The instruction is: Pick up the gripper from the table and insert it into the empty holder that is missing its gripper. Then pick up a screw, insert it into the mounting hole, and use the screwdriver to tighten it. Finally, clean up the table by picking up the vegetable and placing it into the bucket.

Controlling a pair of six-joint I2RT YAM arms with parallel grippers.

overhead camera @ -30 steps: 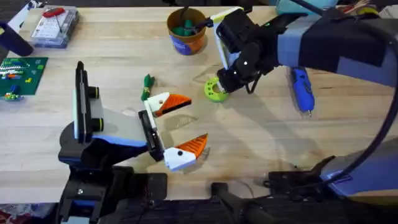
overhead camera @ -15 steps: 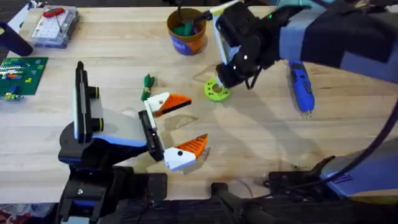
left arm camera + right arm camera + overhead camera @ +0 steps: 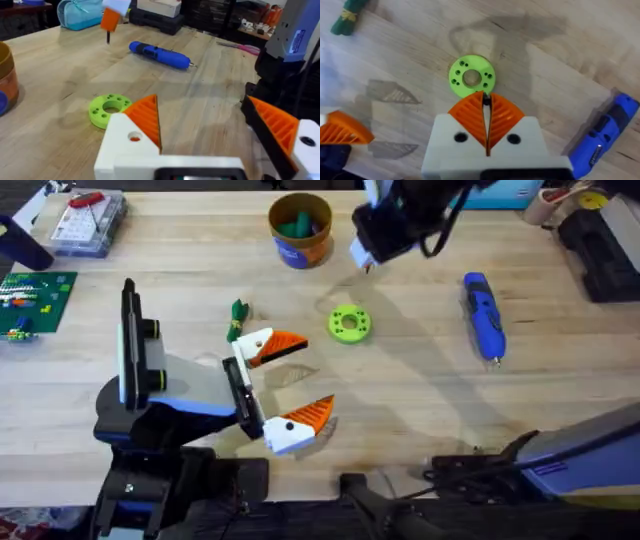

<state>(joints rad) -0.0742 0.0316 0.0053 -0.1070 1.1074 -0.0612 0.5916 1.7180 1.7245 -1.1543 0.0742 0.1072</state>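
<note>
My right gripper hangs high over the table's far side, between the bucket and the screwdriver. In its wrist view its orange pads are shut on a small dark screw, which hangs below the gripper in the left wrist view as a screw. The dark-green vegetable lies on the wood beside the upper finger of my left gripper, which is open and empty. The blue screwdriver lies flat. The orange gripper finger is already in its holder on my left gripper.
A lime-green flat ring with a centre hole lies mid-table, straight below the right gripper. The bucket has green pieces in it. A clear screw box and a green board sit at the far left.
The right gripper has lifted off the lime-green ring and moved up toward the table's far edge, still shut. The left arm has not moved.
</note>
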